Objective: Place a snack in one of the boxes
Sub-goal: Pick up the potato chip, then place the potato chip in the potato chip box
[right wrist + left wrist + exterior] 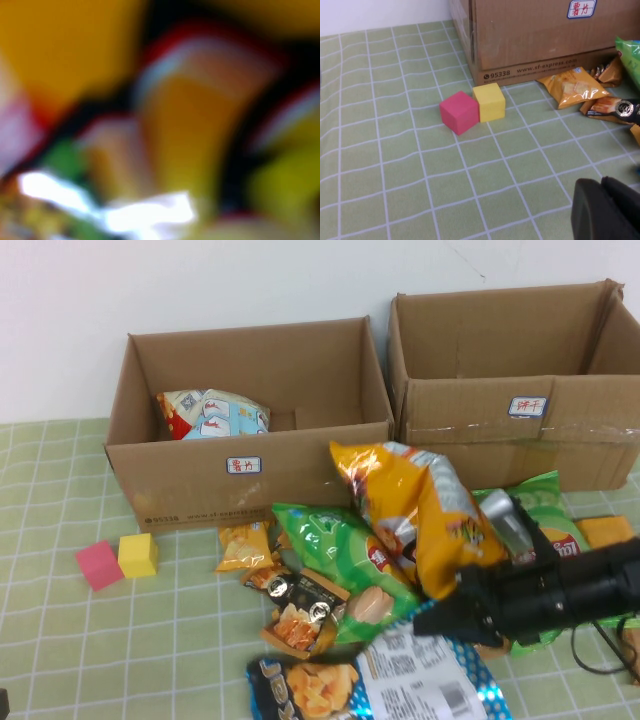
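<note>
**Gripping the yellow chip bag at its lower edge**

Examining the yellow chip bag (415,510) first, we find it standing tilted on the snack pile just in front of the gap between the two boxes. We judge it light, air-filled and soft, with a slick film skin; it will crumple and may slide if pinched on the puffed middle. The crimped seam or a lower corner offers the surest hold.

The right gripper (450,615) sits at the bag's lower end, jaws drawn together. We judge they are pinching the bag's film, since the right wrist view is filled by yellow and red packaging pressed right up to the lens, though the contact itself is hidden.

The left box (250,420) already contains a pale snack packet (212,414); the right box (520,390), the wider one with clear tape, shows nothing inside from this angle. Both stand open-topped at the back of the table.

Around the bag lie a green bag (335,550), small orange packets (245,545) and a blue foil bag (370,685).

The left gripper (607,210) is parked well above the green checked cloth (395,150), jaws closed and empty, near a pink cube (459,112) touching a yellow cube (489,101).
</note>
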You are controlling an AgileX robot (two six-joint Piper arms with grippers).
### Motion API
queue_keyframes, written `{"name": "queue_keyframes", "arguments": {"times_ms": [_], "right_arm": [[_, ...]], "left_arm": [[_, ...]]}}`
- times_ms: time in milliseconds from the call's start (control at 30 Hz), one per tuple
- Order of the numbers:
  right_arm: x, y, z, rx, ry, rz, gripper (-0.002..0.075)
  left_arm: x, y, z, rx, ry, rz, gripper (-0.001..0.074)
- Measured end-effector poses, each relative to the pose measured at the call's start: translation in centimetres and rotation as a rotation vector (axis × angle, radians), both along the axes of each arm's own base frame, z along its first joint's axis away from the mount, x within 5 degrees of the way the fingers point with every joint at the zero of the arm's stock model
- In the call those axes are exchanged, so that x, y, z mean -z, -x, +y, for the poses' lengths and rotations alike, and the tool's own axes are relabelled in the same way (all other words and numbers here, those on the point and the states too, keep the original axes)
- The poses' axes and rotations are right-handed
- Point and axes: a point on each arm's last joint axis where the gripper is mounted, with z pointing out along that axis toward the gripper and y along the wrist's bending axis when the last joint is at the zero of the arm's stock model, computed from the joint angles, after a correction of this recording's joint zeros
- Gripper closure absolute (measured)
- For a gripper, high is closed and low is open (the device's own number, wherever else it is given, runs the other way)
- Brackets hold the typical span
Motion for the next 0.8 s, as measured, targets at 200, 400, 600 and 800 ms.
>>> {"name": "queue_keyframes", "arguments": {"times_ms": [200,400,600,800], "right_arm": [[-2.3,-1.3,0.9,-0.058,-0.120,-0.048,0.0706],[-5.1,-2.2,1.4,-0.068,-0.188,-0.121,0.0707],[-9.0,-2.6,1.5,-0.068,-0.237,-0.220,0.0708],[-12.4,-1.9,1.5,-0.074,-0.321,-0.287,0.0708]], "left_arm": [[0.0,0.0,0.0,0.000,0.000,-0.002,0.0736],[0.0,0.0,0.0,0.000,0.000,-0.002,0.0736],[0.0,0.0,0.0,-0.001,0.000,-0.004,0.0736],[0.0,0.0,0.0,-0.001,0.000,-0.004,0.0736]]}}
